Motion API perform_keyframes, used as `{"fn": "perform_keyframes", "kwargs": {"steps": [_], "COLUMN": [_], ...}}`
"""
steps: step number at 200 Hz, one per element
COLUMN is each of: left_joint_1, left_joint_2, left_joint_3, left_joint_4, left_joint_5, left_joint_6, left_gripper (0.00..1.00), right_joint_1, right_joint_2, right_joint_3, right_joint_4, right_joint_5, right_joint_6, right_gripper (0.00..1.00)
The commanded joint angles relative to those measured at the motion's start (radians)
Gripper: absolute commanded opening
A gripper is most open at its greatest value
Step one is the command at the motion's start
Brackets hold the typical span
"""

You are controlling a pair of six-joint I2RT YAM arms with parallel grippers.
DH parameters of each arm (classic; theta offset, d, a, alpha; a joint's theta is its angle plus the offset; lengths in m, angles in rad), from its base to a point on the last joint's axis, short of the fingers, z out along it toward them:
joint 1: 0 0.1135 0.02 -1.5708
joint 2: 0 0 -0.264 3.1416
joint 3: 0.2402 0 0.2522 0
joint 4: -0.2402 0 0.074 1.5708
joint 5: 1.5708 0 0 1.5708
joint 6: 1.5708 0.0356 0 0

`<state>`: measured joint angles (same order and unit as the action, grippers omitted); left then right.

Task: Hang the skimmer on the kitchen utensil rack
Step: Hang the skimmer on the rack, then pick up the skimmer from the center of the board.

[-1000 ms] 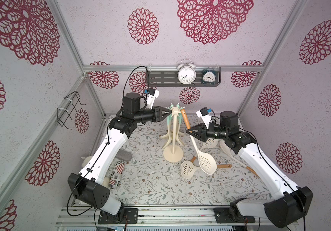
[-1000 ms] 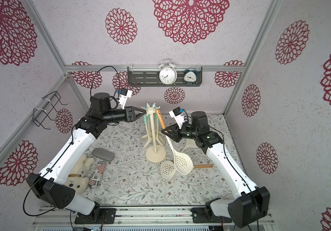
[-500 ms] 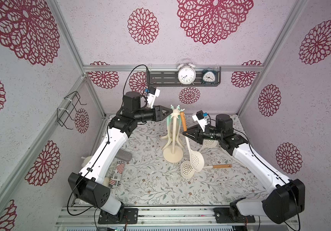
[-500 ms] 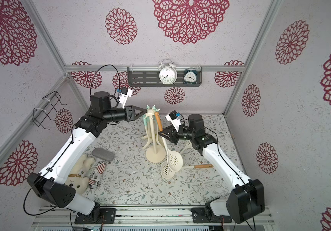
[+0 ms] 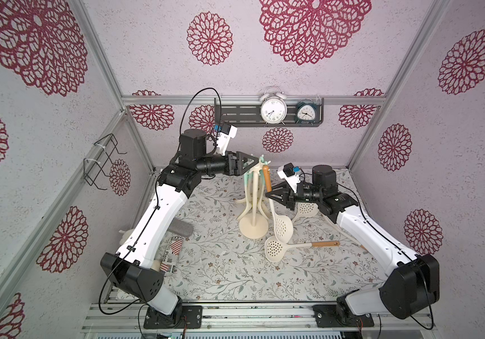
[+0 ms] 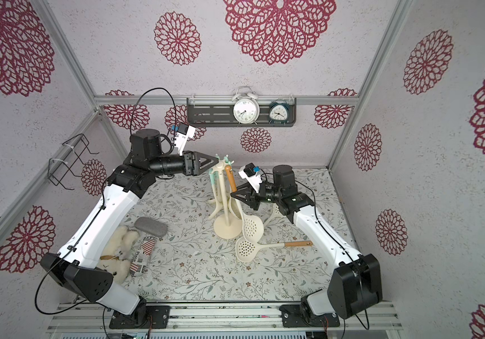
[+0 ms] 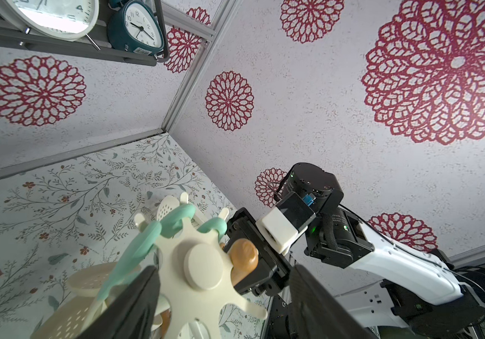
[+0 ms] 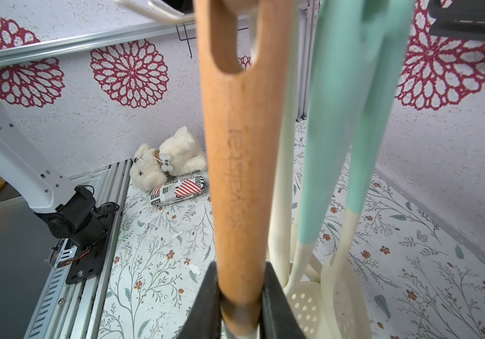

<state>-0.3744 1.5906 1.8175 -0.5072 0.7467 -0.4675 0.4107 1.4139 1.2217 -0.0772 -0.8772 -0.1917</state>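
Starting at the right pincer (image 8: 240,290), its jaws are seen pressed shut on the wooden handle of the skimmer (image 8: 235,176), which is held upright just beside the kitchen utensil rack (image 5: 253,230), the perforated cream head hanging low near the round base. The left pincer (image 7: 222,268) is held at the star-shaped crown, jaws spread wide to either side of it, with nothing gripped. Teal-handled utensils (image 8: 323,146) are hung from the hooks.

The rack is stood on a worktop (image 5: 220,273) covered in pale cloth printed with leafy sprigs and small red flowers. A second skimmer (image 5: 276,249) is laid flat in front of the base. Near the left arm's foot a grey case (image 6: 150,227), a striped pouch (image 6: 143,255) and a cream teddy bear (image 6: 118,252) are gathered. The cell is walled in pale textured panels stamped with crimson rosettes and framed in aluminium. On the back wall a dark grey shelf (image 5: 235,113) is fixed, carrying a white alarm clock (image 5: 271,110) and a smaller teal clock (image 5: 306,113); a black wire rack (image 5: 100,164) is mounted on the left wall.

A third perforated head (image 5: 306,210) is partly covered by the right arm. Whether the hole in the handle's end is passed over a hook cannot be told: the right wrist view cuts that end off, and contact between the left jaws and the crown cannot be settled either.
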Motion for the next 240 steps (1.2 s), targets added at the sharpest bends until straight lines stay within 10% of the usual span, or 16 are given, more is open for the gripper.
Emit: {"fn": "perform_keyframes", "kwargs": {"steps": [1,69,140,186,240], "left_joint_1": [0.004,0.025,0.029,0.025,-0.173], "left_joint_2": [0.010,-0.117,-0.403,-0.617,-0.728], "left_joint_3": [0.017,-0.057,-0.319,-0.663,-0.961], "left_joint_4": [-0.041,-0.091,-0.183,-0.152,-0.035], "left_joint_5": [-0.037,-0.220,-0.547,-0.678,-0.879], "left_joint_6": [0.032,0.078,0.096,-0.031,-0.161], "left_gripper": [0.75,0.97,0.97,0.97,0.97], "right_joint_1": [0.006,-0.024,-0.033,-0.059,-0.121], "right_joint_2": [0.000,-0.154,-0.395,-0.497,-0.452], "right_joint_3": [-0.027,-0.091,-0.392,-0.572,-0.651], "right_joint_4": [-0.085,0.061,0.040,-0.104,-0.085], "right_joint_5": [0.039,0.107,0.619,0.749,0.751], "right_joint_6": [-0.008,0.125,0.464,0.739,0.659], "right_gripper": [0.07,0.56,0.99,0.99,0.94]}}
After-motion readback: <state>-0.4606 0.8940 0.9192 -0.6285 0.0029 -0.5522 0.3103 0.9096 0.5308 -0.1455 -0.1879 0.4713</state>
